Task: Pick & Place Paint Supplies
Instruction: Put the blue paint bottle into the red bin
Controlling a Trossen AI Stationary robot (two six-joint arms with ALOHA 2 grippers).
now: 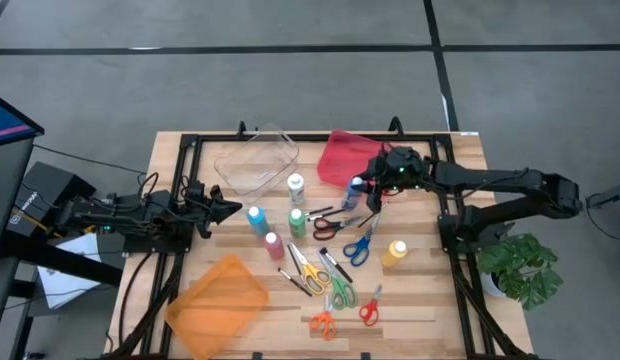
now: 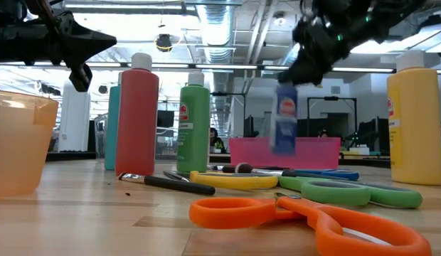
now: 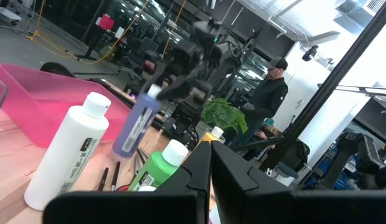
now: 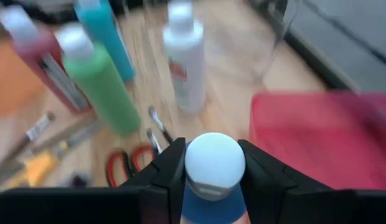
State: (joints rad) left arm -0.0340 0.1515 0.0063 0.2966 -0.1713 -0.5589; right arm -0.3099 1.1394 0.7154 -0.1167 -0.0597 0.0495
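Beside the pink tray (image 1: 342, 155), the right pincer (image 4: 213, 180) pinches the blue paint bottle (image 2: 284, 118) at its white cap and holds it clear of the bench (image 1: 430, 290). Just beyond stand the white bottle (image 4: 185, 59), green bottle (image 4: 103, 84), teal bottle (image 1: 257, 220) and red bottle (image 2: 137, 117), with the yellow bottle (image 1: 394, 253) apart among the scissors (image 1: 358, 247). At the bench's left edge the left pincer (image 1: 222, 208) hovers, fingers pressed nearly together.

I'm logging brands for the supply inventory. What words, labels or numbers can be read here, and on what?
No text can be read as words.
Blue bottle, held in the right gripper: label blurred.
White bottle: label print too small.
Green bottle and yellow bottle: label marks too small.
Left gripper: no marking visible.
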